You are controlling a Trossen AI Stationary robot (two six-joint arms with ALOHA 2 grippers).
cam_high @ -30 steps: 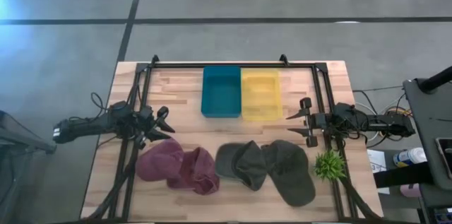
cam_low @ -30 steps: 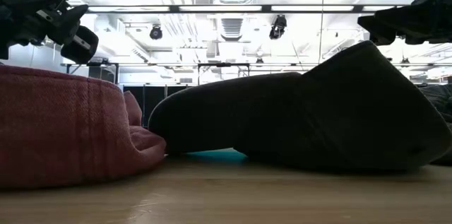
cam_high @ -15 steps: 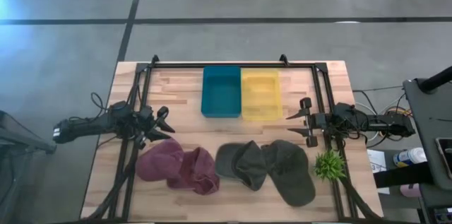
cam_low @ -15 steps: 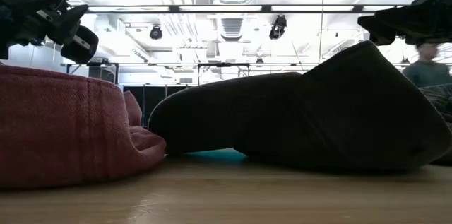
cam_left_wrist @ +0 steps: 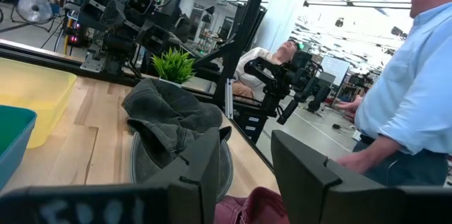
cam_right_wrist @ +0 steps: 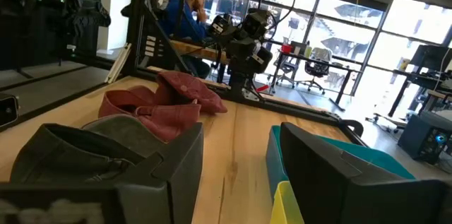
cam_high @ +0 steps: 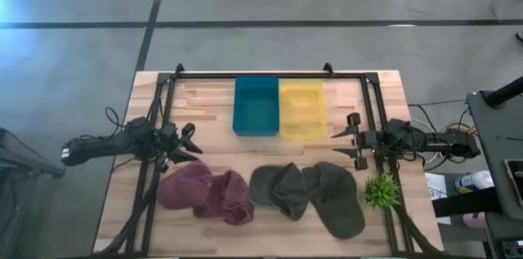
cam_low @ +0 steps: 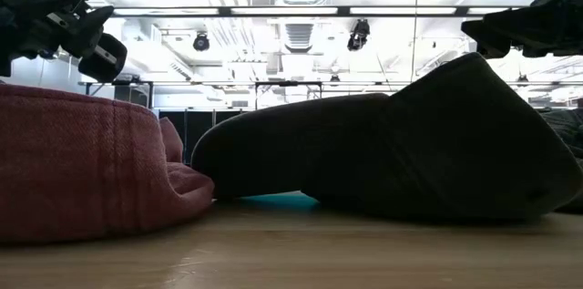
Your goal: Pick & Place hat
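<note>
Nearest the table's front edge lie the hats: two red hats (cam_high: 206, 194) on my left side and two dark green hats (cam_high: 310, 196) on my right, their edges close together. A small green plant (cam_high: 380, 189) stands just beside the green hats, at the right rail.

My left gripper (cam_high: 189, 140) hangs above the table just behind the red hats, fingers parted, holding nothing. My right gripper (cam_high: 350, 139) hangs behind the green hats, fingers likewise parted and empty.

Farther back, a teal bin (cam_high: 256, 105) and a yellow bin (cam_high: 301, 109) sit side by side, touching.

Beyond the table a person in a light blue shirt (cam_left_wrist: 413, 90) stands. No legible writing is visible.
</note>
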